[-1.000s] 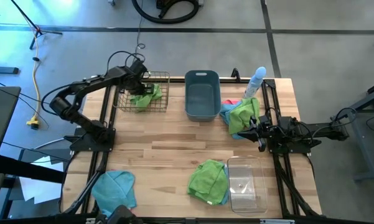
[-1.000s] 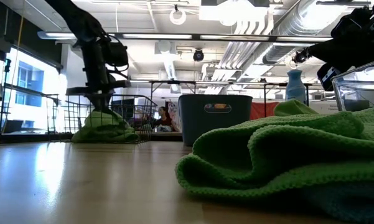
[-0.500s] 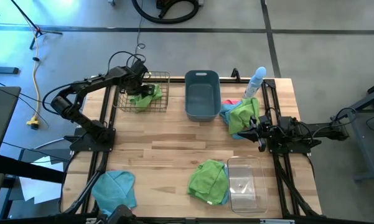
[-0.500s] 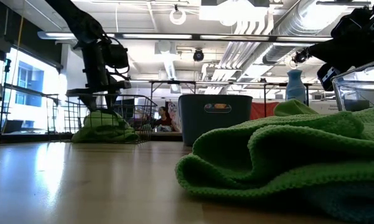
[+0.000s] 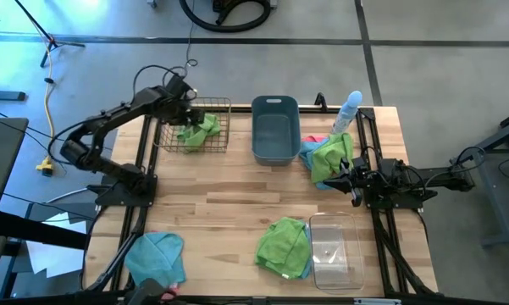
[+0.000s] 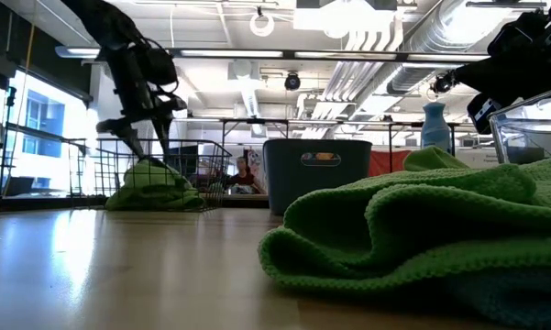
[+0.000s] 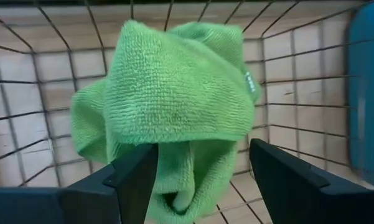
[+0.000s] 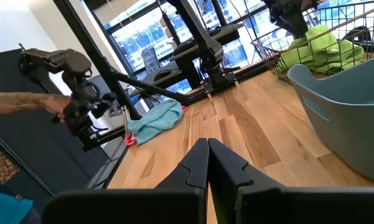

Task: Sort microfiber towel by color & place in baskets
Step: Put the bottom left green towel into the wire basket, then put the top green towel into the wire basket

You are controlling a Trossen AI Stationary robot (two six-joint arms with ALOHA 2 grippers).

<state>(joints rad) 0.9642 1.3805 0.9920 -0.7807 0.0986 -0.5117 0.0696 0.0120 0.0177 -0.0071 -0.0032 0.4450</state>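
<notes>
A lime green microfiber towel (image 7: 174,106) lies crumpled on the floor of the copper wire basket (image 5: 205,125) at the far left. My left gripper (image 6: 143,137) hangs open just above it, one finger on either side (image 7: 202,180), touching nothing. A green towel (image 5: 286,244) lies over a blue one beside the clear bin (image 5: 334,247). A heap of green, blue and pink towels (image 5: 329,154) lies right of the grey-blue tub (image 5: 275,129). A light blue towel (image 5: 157,254) lies near left. My right gripper (image 5: 345,176) rests shut by the heap.
A pale blue spray bottle (image 5: 347,110) stands at the far right behind the heap. In the right wrist view a person's hand (image 8: 12,101) holds a black device beyond the table's left side. Bare wood lies open in the table's middle.
My left gripper has opened and let go of the green towel, which has settled on the wire basket's floor. The gripper has then risen a little and tipped.
</notes>
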